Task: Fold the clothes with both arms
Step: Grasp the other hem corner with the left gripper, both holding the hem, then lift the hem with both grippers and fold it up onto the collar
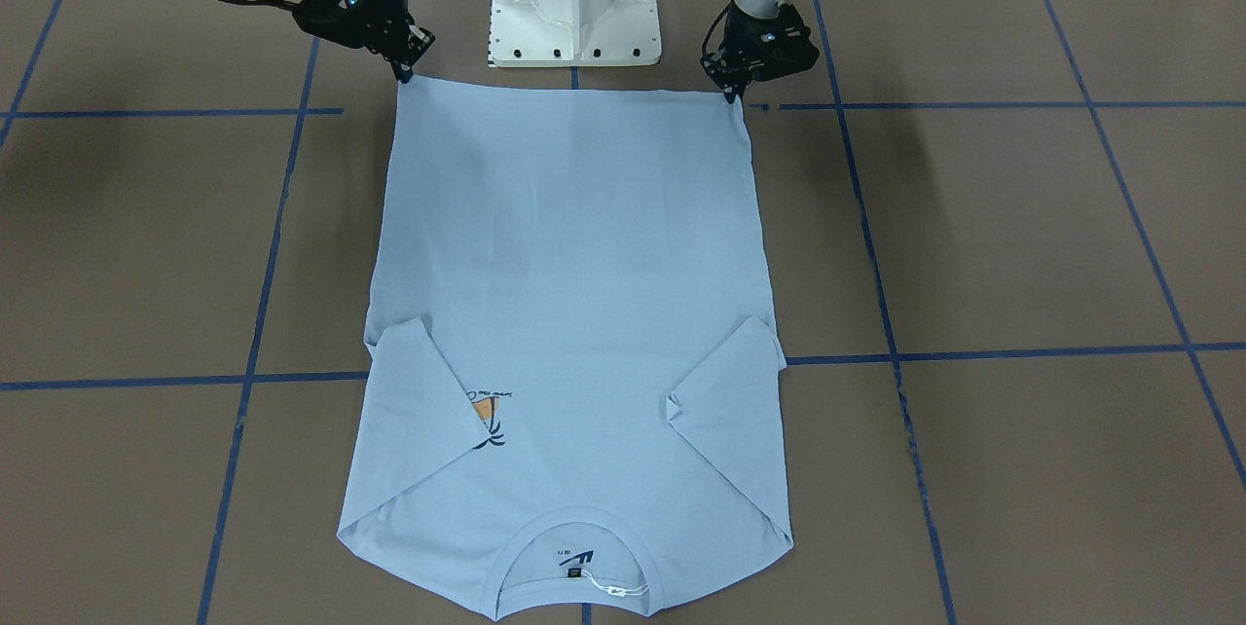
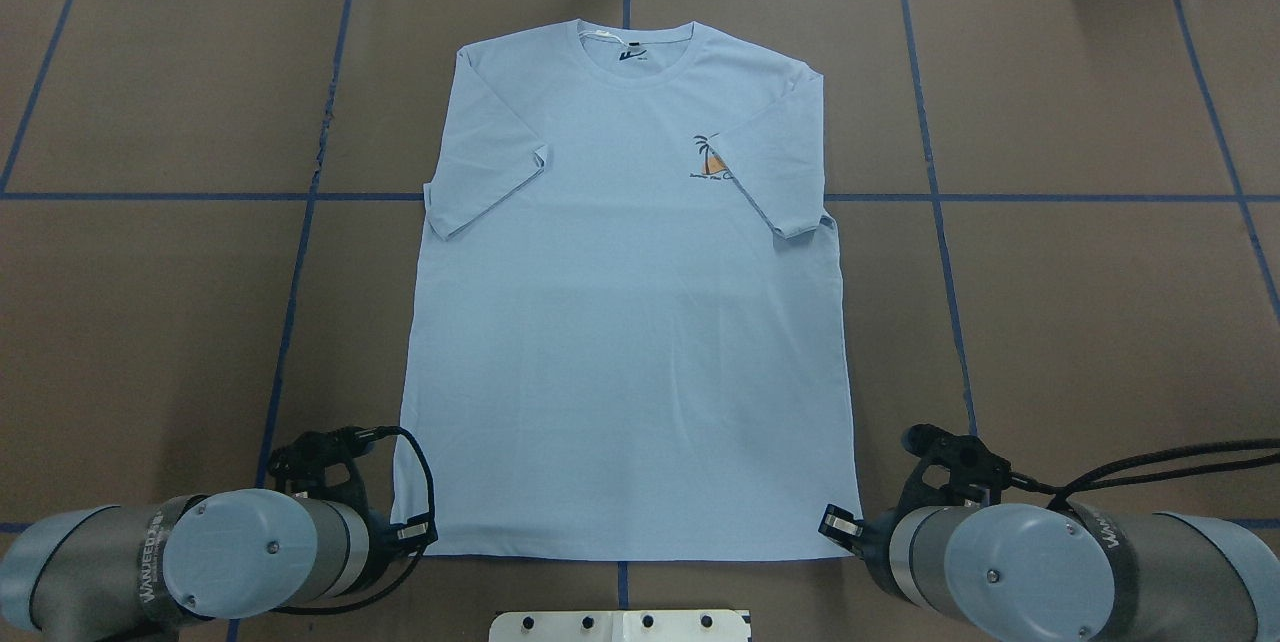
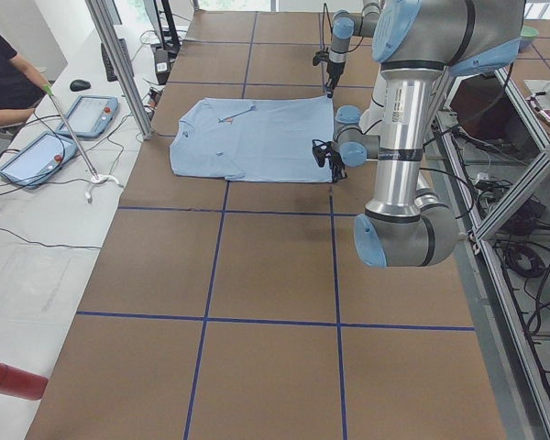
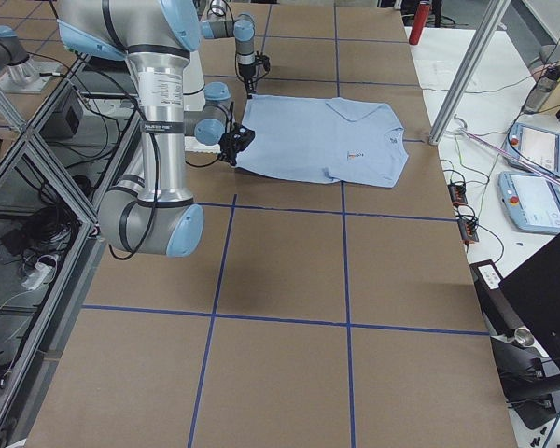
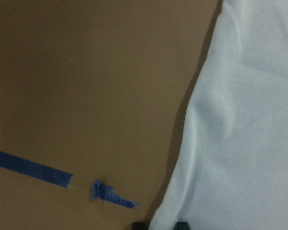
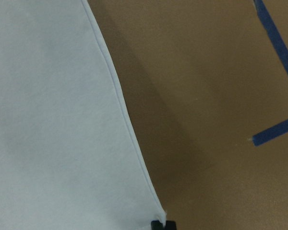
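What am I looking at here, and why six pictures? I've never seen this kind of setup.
It is one moment seen by six cameras: one facing the robot, one over its shoulders, one at each end of the table, and one on each wrist. The machine is two jointed arms with a white pedestal between them, each ending in a black two-finger gripper. On the brown table, marked with blue tape lines, lies one pale blue T-shirt, front up, both sleeves folded inward. The left gripper and the right gripper are each at a corner of the bottom hem, nearest the robot, and appear shut on it. The wrist pictures show only the cloth's edge and the table.
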Robot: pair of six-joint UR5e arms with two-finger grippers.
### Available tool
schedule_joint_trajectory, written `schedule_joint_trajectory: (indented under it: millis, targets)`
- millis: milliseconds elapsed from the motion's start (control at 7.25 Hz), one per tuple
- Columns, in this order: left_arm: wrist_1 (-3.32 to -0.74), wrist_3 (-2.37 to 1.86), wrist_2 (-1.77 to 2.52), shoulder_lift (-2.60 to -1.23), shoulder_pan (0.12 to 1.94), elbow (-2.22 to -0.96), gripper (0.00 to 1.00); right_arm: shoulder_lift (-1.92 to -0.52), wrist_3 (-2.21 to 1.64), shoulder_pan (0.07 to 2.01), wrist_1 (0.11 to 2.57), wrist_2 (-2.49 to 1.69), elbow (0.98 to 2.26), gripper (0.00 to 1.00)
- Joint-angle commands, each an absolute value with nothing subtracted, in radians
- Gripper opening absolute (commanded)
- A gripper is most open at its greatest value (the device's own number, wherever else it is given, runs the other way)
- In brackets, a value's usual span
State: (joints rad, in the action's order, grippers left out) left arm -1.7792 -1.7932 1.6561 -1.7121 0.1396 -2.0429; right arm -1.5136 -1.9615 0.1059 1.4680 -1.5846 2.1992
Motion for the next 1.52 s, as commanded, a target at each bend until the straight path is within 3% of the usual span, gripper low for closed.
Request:
schedule_joint_trajectory:
  millis: [0,276,552,828,1104,1380]
  targets:
    - [-1.779,-1.793,1.689,-1.713,0.140,-2.060,0.00,-1.513,-1.962,0.107,1.468,-1.585,2.200,0.00]
    - [-1.758,-1.793,1.690,-1.720,0.140,-2.115,0.00,-1.546,-1.960,0.107,1.468,-1.586,2.250,0.00]
    - [-1.637,-1.793,1.730,-1.721,0.140,-2.279,0.00,-1.664,-1.960,0.084,1.468,-1.633,2.383,0.00]
    - [-1.608,-1.792,1.727,-1.723,0.173,-2.350,0.00,-1.680,-1.959,0.141,1.465,-1.644,2.428,0.00]
    - [-1.611,-1.743,1.717,-1.753,0.305,-2.315,0.00,-1.614,-1.894,0.280,1.466,-1.652,2.425,0.00]
    - [-1.611,-1.604,1.684,-1.941,0.470,-2.125,0.00,-1.422,-1.670,0.470,1.474,-1.692,2.229,0.00]
